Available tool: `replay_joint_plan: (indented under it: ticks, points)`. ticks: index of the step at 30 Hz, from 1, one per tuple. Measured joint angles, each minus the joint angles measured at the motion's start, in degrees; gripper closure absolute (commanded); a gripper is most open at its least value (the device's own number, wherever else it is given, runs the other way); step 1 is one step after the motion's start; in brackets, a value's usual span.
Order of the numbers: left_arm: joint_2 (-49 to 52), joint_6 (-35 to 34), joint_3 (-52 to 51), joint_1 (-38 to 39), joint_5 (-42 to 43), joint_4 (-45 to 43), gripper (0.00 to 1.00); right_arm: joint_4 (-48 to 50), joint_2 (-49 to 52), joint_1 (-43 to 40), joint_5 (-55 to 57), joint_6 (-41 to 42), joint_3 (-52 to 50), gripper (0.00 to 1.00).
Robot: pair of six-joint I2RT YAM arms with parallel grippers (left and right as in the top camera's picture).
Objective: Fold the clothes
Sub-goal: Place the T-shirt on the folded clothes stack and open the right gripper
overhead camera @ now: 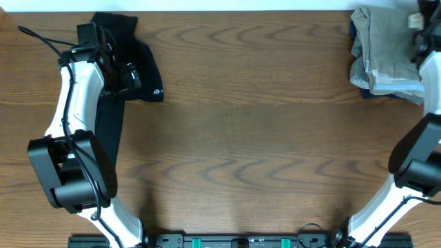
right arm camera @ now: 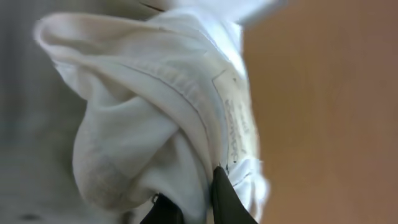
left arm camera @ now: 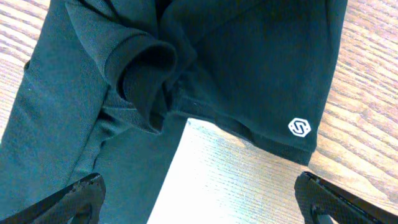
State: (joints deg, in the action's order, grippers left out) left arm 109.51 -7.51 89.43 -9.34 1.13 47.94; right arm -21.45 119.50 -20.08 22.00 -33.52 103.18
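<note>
A long black garment (overhead camera: 114,103) with a tiny white logo (overhead camera: 158,92) lies at the table's far left, bunched at the top. My left gripper (overhead camera: 127,77) hovers over it, open and empty; in the left wrist view its fingers (left arm camera: 202,202) are spread wide above the black garment (left arm camera: 249,56) and bare wood. A pile of pale clothes (overhead camera: 382,52) lies at the far right corner. My right gripper (overhead camera: 422,31) is at that pile. In the right wrist view its fingers (right arm camera: 196,205) are pinched on a fold of white fabric (right arm camera: 155,124) with a sewn label.
The wooden table (overhead camera: 262,151) stretches between both garments. The white wall edge runs along the back. The arm bases stand at the front edge.
</note>
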Motion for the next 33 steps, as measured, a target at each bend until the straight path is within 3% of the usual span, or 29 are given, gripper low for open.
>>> replay_joint_plan:
  ticks: [2, 3, 4, 7, 8, 9, 16, 22, 27, 33]
  points:
    - [0.0, 0.0, 0.0, -0.02, 0.0, 0.02, 0.02, -0.11, 0.79, 1.44, -1.57, 1.75, 0.0, 0.98]
    - [0.0, 0.0, -0.02, 0.0, 0.0, 0.0, 0.02, -0.09, 1.29, 2.29, -2.32, 2.6, 0.0, 0.91]
    - [0.0, 0.0, 0.0, 0.0, 0.0, -0.02, 0.02, -0.02, 1.97, 3.19, -3.08, 3.43, 0.0, 0.72]
    - [0.0, 0.0, 0.0, 0.0, 0.0, 0.0, 0.02, -0.04, 4.46, 6.1, -5.49, 5.03, 0.0, 0.28]
    - [0.0, 0.0, 0.0, -0.02, 0.0, 0.0, 0.02, -0.2, 4.96, 6.95, -5.9, 5.27, 0.0, 0.18]
    - [0.0, 0.0, 0.0, 0.0, 0.0, 0.0, 0.02, -0.31, 5.62, 8.13, -6.4, 5.86, -0.02, 0.01]
    - [0.0, 0.0, 0.0, 0.0, 0.0, 0.02, 0.02, -2.93, 4.13, 16.11, -8.26, 7.93, -0.02, 0.01]
    - [0.0, 0.0, 0.0, 0.0, 0.0, 0.02, 0.02, -5.2, -5.2, 19.47, -9.66, 11.58, -0.07, 0.01]
    - [0.0, 0.0, -0.02, 0.0, 0.0, 0.02, 0.02, -4.83, -10.73, 14.08, -14.16, 17.73, 0.76, 0.09]
    - [0.0, 0.0, -0.04, -0.02, 0.0, -0.13, 0.02, -2.19, -7.26, 3.85, -20.2, 24.83, 0.9, 0.14]
